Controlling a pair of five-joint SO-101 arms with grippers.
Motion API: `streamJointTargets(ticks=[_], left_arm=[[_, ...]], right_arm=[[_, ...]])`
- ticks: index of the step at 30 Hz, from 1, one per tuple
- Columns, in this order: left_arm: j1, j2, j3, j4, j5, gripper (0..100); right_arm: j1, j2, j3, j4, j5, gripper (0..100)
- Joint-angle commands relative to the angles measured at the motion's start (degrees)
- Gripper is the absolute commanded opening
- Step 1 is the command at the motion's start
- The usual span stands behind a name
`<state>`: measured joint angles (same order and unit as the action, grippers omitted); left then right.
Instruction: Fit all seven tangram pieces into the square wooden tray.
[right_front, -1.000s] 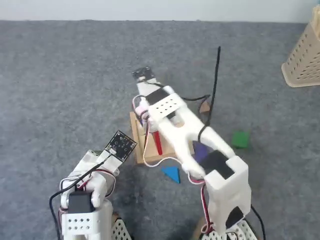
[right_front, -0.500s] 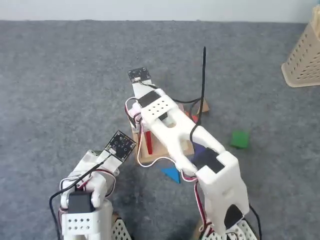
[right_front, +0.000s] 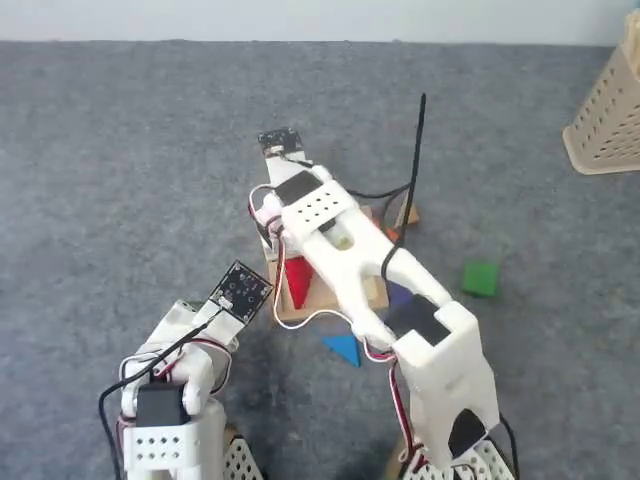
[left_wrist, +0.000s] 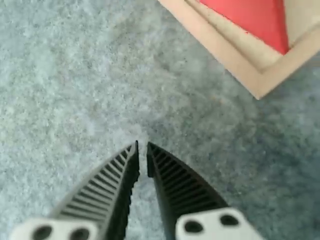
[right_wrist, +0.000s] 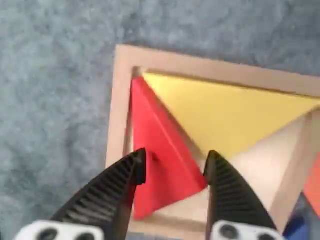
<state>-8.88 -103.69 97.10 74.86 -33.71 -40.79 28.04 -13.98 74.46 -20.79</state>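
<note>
Carpet (right_front: 120, 150), slatted tower (right_front: 610, 110); right arm (right_front: 350, 250) overhangs tray (right_wrist: 200, 66).

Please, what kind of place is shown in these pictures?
Probably a robot practice bench rather than a home. Two white desktop arms stand at a table covered with a grey felt-like mat, and a wooden tray holding coloured tangram pieces lies before them.

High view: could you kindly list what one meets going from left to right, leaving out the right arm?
left arm → red triangle → blue triangle → green piece → beige slatted stand
</note>
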Motion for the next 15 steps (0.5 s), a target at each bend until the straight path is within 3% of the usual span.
streamJointTargets(ticks=[1,7,15], left_arm=[[0.18,-0.97,-0.57,0.35,-0.62,2],[0.18,-0.97,-0.57,0.35,-0.62,2],[0.09,-0.97,-0.57,0.35,-0.53,2]], right_arm=[[3.91,-6.64,-4.04,2.86,0.09,14.2],[5.49,-7.16,-3.96,3.82,7.21,0.0],[11.21,-10.07,3.25,1.36,10.37,0.6]])
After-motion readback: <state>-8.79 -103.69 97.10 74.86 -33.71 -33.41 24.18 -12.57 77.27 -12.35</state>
